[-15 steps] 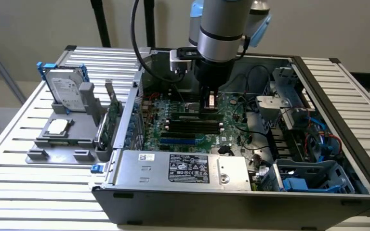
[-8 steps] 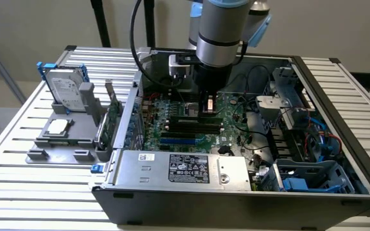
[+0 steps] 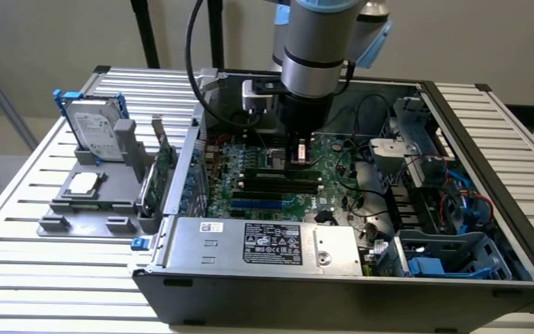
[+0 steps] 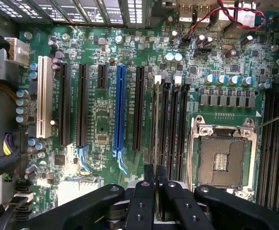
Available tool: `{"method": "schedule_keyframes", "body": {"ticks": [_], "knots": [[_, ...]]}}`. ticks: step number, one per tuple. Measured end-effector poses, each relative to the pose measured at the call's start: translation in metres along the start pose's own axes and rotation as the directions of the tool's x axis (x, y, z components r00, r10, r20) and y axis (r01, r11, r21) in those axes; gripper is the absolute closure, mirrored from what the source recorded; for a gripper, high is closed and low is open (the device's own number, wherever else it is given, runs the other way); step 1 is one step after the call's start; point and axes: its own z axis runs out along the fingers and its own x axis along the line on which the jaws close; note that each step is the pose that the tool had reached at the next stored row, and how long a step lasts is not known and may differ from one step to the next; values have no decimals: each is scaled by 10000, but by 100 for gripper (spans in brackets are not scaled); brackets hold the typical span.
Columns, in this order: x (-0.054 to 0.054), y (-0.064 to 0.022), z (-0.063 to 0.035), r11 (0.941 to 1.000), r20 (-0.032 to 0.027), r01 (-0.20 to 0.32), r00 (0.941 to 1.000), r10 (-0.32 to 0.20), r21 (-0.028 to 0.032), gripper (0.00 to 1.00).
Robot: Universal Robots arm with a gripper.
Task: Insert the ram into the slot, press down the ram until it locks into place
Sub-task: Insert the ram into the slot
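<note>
Jaws, seen from the wrist, pinch shut on the ram (image 4: 157,120), which stands edge-on in the slot (image 4: 154,143), outermost of the black row on the blue slot's (image 4: 120,110) side. The exterior view adds my place: low inside the open case (image 3: 489,209), over the motherboard (image 3: 248,202), on the slatted bench (image 3: 26,278).

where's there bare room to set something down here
Bare slatted table: the near strip beside the grey fixture at the exterior view's left, and the strip along the computer case at that view's right. Crowded: inside the case, where the pincer grips the ram at the motherboard.
</note>
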Motion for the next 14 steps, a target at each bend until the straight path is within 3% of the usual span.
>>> {"method": "schedule_keyframes", "body": {"ticks": [4,10,14], "knots": [[-12,2,16,9999,-17,-110,9999,110,41,87],[-21,10,41,9997,-147,-203,9997,205,133,87],[-33,30,55,9997,-193,-205,9996,208,144,87]]}}
